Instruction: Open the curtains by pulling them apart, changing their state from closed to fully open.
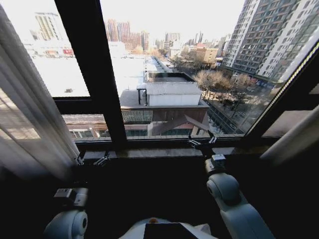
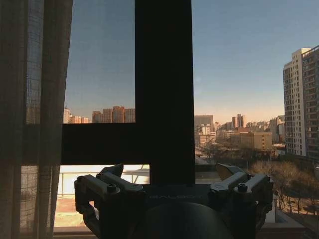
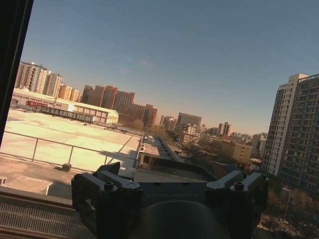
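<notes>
curtains [image 1: 30, 114] bunched at my left, dark window frame [image 1: 92, 69] ahead, my left gripper [image 1: 92, 161] and right gripper [image 1: 202, 143] both spread, probably empty, near the sill [image 1: 149, 152]

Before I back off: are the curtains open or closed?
Open: left panel bunched at its window edge, right panel at the other, glass uncovered.

The curtains are already pulled wide apart, with the glass between them bare. My left-side panel [image 1: 27, 107] is sheer cream with long pleats, bunched at the window's left edge and flaring out toward the sill. The right-side panel [image 1: 291, 134] is a pale strip slanting along the far right frame.
</notes>
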You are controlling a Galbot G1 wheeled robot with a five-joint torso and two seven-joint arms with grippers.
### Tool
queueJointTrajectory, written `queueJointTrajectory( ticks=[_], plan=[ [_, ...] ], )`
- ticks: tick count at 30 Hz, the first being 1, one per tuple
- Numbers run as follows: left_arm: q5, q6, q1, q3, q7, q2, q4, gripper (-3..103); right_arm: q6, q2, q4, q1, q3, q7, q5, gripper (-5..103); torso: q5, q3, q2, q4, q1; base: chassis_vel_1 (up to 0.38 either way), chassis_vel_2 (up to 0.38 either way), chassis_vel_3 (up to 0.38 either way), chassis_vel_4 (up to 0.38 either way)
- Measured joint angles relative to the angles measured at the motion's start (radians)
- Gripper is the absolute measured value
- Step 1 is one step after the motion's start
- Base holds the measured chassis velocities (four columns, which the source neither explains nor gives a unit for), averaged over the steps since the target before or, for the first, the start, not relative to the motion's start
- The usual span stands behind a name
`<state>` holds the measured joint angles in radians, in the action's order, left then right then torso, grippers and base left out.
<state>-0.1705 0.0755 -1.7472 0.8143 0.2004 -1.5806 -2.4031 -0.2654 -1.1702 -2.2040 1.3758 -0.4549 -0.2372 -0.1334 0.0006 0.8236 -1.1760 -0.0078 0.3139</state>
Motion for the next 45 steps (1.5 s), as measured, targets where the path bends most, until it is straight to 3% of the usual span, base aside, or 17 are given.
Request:
queueJointTrajectory(
  ticks=[11,18,23,28,38,45],
  plan=[
    [-0.003,0.001,-0.004,0.003,-0.001,-0.002,0.001,100,0.000,0.020,0.006,-0.006,0.012,-0.003,-0.001,100,-0.0003,0.000,0.000,0.0003,0.000,0.348,0.342,-0.348,-0.350],
    [-0.006,0.001,-0.003,0.006,-0.003,0.001,0.003,100,0.045,0.017,0.035,-0.019,0.020,-0.003,-0.005,100,-0.0004,0.000,0.000,0.0002,0.000,0.329,0.298,-0.311,-0.326],
    [-0.012,0.003,0.003,0.008,-0.026,0.010,0.005,100,0.048,0.013,0.046,-0.029,0.021,-0.004,-0.005,100,-0.0012,0.000,0.000,0.0004,0.000,0.071,0.087,-0.067,-0.086],
    [-0.016,0.012,0.015,0.008,-0.044,0.025,0.013,100,0.048,0.012,0.063,-0.036,0.019,-0.005,-0.005,100,0.0007,0.000,0.000,0.0000,0.000,-0.020,-0.013,0.008,0.021],
    [-0.052,0.155,0.201,0.011,-0.120,0.156,0.072,100,0.047,0.012,0.103,-0.068,0.016,-0.005,-0.015,100,-0.0011,0.000,0.000,0.0002,0.000,-0.010,-0.014,0.011,0.013],
    [-0.070,0.203,0.315,-0.008,-0.140,0.223,0.146,100,0.046,0.019,0.131,-0.084,0.012,-0.005,-0.030,100,-0.0002,0.000,0.000,0.0001,0.000,0.000,0.000,0.000,0.000]
  ],
)
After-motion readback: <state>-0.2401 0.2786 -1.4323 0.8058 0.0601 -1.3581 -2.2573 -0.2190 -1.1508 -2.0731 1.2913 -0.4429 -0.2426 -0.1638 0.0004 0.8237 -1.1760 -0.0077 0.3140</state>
